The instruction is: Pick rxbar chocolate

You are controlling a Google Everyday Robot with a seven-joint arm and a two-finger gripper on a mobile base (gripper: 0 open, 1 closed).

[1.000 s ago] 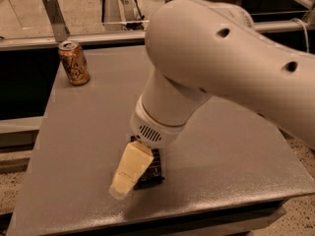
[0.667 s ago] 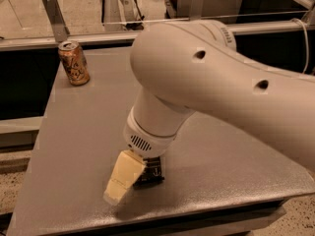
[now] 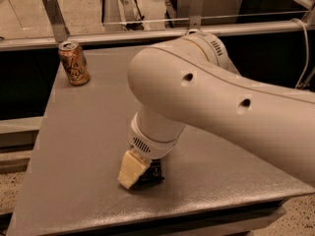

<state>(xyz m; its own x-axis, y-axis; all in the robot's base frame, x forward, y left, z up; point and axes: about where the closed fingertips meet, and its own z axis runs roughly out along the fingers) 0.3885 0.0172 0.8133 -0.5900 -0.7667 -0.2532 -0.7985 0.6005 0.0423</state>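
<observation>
The rxbar chocolate (image 3: 151, 173) is a flat black-wrapped bar lying on the grey table (image 3: 83, 132), near its front edge. Only a small part of it shows; the rest is hidden under my wrist. My gripper (image 3: 133, 169) is down at the table surface, directly on the left side of the bar, with its cream tip against the bar's left end. The large white arm (image 3: 211, 107) reaches in from the right and covers much of the table's middle.
An orange can (image 3: 73, 63) stands upright at the table's far left corner. A metal rail with posts (image 3: 147, 31) runs along the back edge. The table's front edge is just below the bar.
The big arm link has swung left and further across the view. The gripper has come down to the bar, and the bar and the can have not moved.
</observation>
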